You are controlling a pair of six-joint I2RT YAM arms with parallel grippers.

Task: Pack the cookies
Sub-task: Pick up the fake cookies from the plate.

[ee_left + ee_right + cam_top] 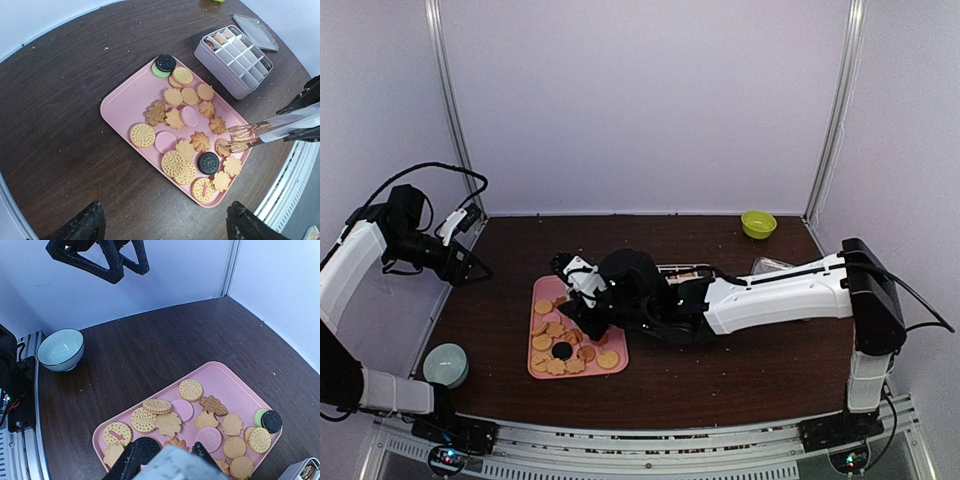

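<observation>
Spanning the view, a dark brown wooden table (740, 385) stands between pale lilac walls (640, 100). A pink tray (120, 107) left of centre carries the cookies (175, 119) — mostly golden, some pink, two black. At its far right a divided grey box (222, 72) holds a few in its end cells, with its lid (256, 31) beside it. A pale bowl (60, 349) sits near left and a green bowl (758, 223) far right. The right gripper (302, 119) clamps metal tongs (260, 131) over the tray — the left gripper (470, 265) hangs wide open at the left.
</observation>
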